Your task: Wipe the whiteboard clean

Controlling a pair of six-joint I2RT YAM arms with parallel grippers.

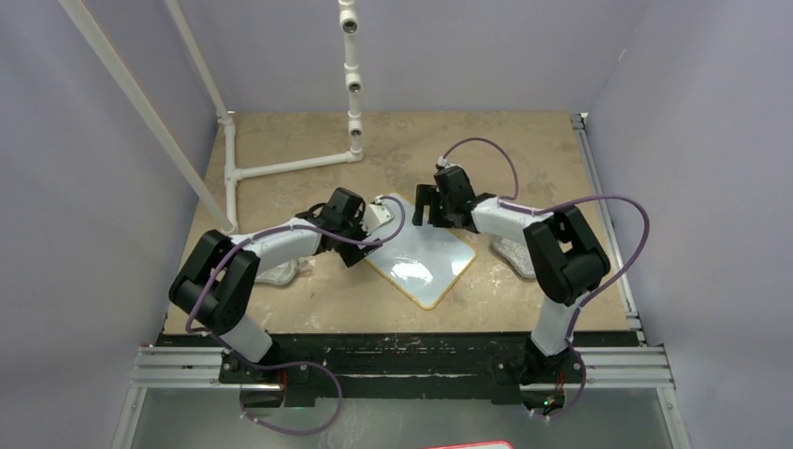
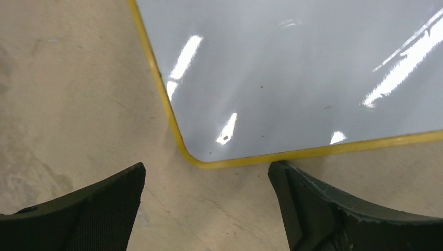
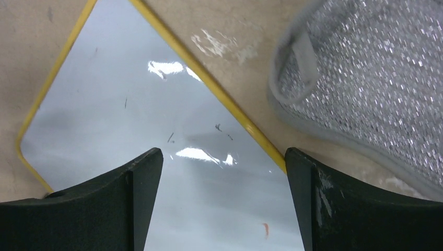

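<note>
Tan table carries everything. The whiteboard lies flat at its centre, turned corner-on to the arms, which I judge lets each side reach an edge. My left gripper hangs just off a rounded corner of the board, jaws spread, nothing between them. My right gripper sits over the board near its rim, likewise spread and empty. A grey cloth pad lies just beside that rim, probably parked within reach for wiping. One small red fleck shows on the white, plus faint dark specks.

Both arms bend at the elbow and reach inward; the left gripper and right gripper point down, jaws wide apart.
</note>
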